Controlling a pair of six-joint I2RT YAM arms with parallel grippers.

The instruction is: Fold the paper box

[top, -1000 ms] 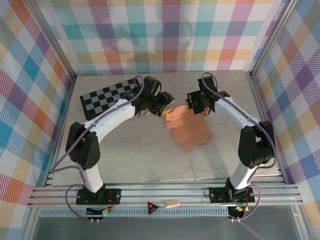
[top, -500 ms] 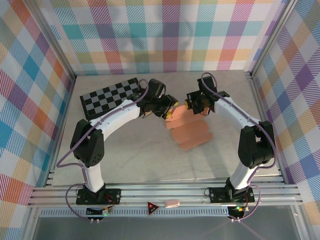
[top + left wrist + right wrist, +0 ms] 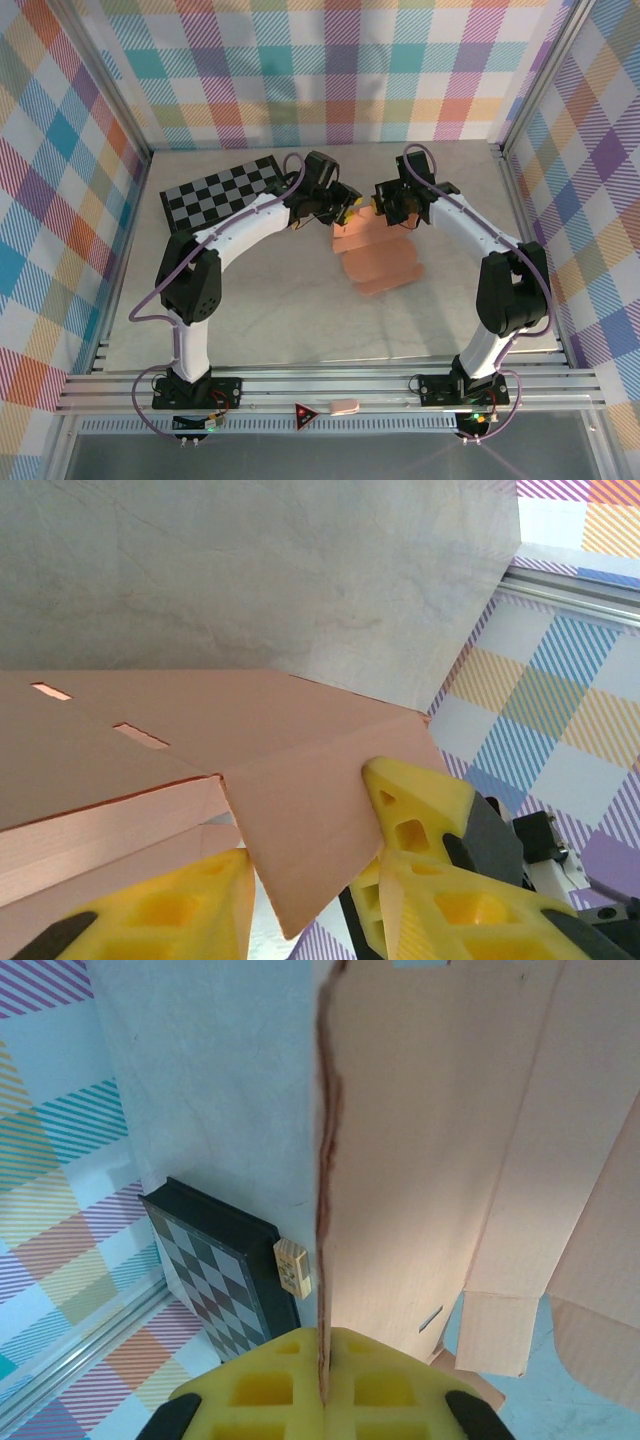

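The paper box is a salmon-orange card sheet, partly folded, lying mid-table between the two arms. My right gripper is shut on its far edge; in the right wrist view the card stands on edge, clamped between the yellow fingers. My left gripper is at the box's left end. In the left wrist view a corner flap hangs between the yellow fingers. The right finger touches the flap. A small gap shows between the flap and the left finger, so the left gripper is open.
A black-and-grey checkered board lies at the back left, with a tiny tan wooden block next to its edge. Aluminium frame rails and plaid walls close in the table on three sides.
My left gripper has moved right to the box's left end and its jaws have narrowed around the corner flap. The right gripper has held still on the box.
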